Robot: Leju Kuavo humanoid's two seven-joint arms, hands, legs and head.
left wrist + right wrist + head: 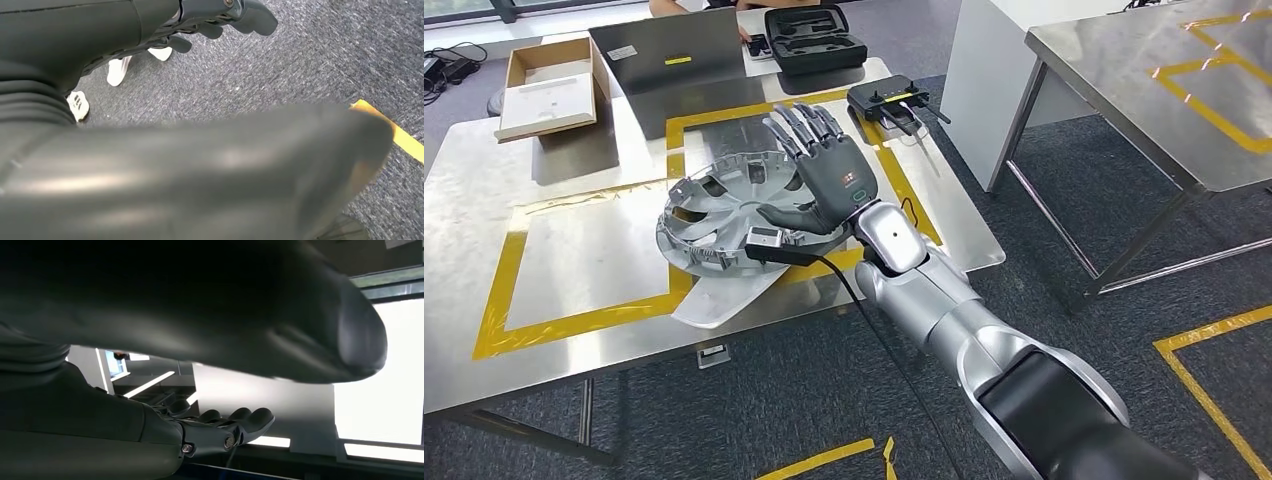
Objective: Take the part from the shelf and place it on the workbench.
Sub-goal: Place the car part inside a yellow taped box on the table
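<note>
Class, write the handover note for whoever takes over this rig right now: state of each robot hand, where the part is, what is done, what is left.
Right robot hand: open, palm facing away from the head camera, fingers spread, above the round silver wheel-cover part; whether it touches cannot be told.
Left robot hand: hangs over grey carpet, fingers curled, nothing seen in it.
Part: lies on the steel workbench, across the yellow tape lines.
Done: part on the bench.
Left: draw the right arm back.

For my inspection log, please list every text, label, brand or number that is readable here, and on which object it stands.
None can be read.
Red mark and green badge on the right hand: too small.
Label on the cardboard box: blurred.
Yellow sticker on the laptop: no legible text.
</note>
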